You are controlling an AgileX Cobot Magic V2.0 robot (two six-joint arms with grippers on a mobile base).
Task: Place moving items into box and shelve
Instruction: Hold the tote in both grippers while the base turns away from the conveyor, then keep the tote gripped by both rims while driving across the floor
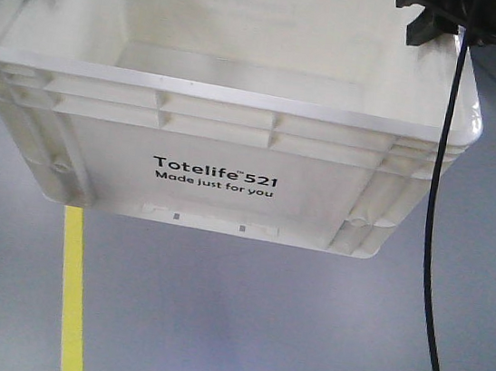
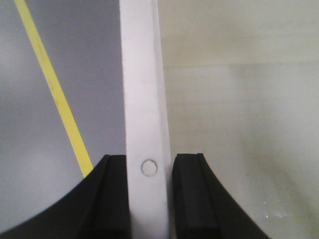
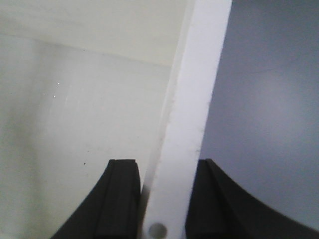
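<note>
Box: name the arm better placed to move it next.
Neither alone: the left fingers and the right fingers clamp opposite sides of the box, so both arms should probably carry it together.

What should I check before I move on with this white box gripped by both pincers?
1. Left pincer shut on the rim of the box: ok.
2. Right pincer shut on the opposite rim: ok.
3. Any toys inside: cannot tell; none show in the parts of the inside in view.
4. Black cable clear of the box: not ok; it hangs across the right front corner.
5. Floor near the box free of obstacles: not ok; a leg with a caster wheel stands past the right side.
</note>
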